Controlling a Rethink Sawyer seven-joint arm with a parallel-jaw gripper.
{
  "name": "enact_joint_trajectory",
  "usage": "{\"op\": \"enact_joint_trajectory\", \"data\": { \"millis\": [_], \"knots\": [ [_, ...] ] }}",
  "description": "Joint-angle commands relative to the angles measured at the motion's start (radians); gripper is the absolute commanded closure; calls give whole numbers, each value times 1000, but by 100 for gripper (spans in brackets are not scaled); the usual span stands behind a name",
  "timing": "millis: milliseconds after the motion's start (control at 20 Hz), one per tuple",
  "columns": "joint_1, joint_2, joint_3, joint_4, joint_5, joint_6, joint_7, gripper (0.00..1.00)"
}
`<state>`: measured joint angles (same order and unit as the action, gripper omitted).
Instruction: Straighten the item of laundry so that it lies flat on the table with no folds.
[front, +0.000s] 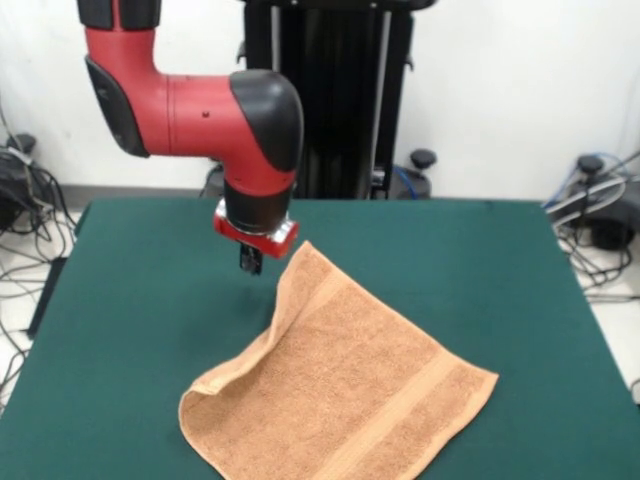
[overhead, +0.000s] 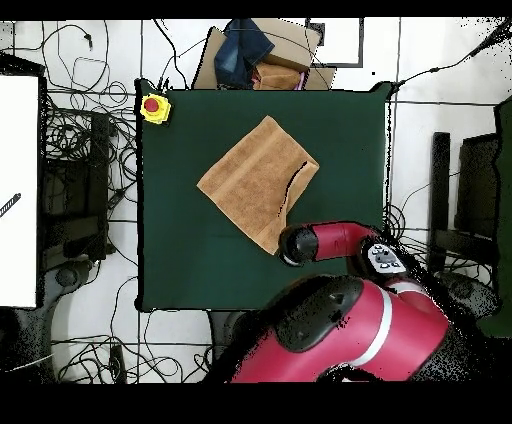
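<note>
The light-brown towel (front: 345, 385) lies on the green table (front: 150, 300), turned like a diamond, with a woven band near its right edge. Its left edge curls up and over in a raised fold that runs from the far corner to the near left corner. In the overhead view the towel (overhead: 250, 180) shows a crease on its right side. My gripper (front: 250, 262) hangs low over the table just left of the towel's far corner. The towel is not visibly in its grasp. In the overhead view the arm's wrist (overhead: 298, 243) covers the gripper at the towel's corner nearest the robot.
A yellow box with a red button (overhead: 154, 107) sits on the table's far left corner in the overhead view. A cardboard box with clothes (overhead: 262, 52) stands beyond the far edge. Cables lie on the floor around the table.
</note>
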<state>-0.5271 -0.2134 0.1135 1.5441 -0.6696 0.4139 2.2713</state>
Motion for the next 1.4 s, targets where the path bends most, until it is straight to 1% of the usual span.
{"op": "enact_joint_trajectory", "data": {
  "millis": [50,250,300,350,400,650,850,1150,1250,1400],
  "knots": [
    [-20,-4,63,61,-85,48,-205,100],
    [-64,-18,90,66,-94,79,-249,100],
    [-71,-4,109,60,-90,56,-234,100],
    [-49,5,104,39,-92,22,-189,100],
    [-19,4,100,19,-83,20,-155,100],
    [42,-81,147,5,41,179,-118,100],
    [50,-120,174,5,95,211,-102,100],
    [59,-135,199,-18,152,247,-88,100],
    [64,-107,192,-58,135,236,-98,100],
    [88,2,156,-174,81,180,-86,100]
  ]
}}
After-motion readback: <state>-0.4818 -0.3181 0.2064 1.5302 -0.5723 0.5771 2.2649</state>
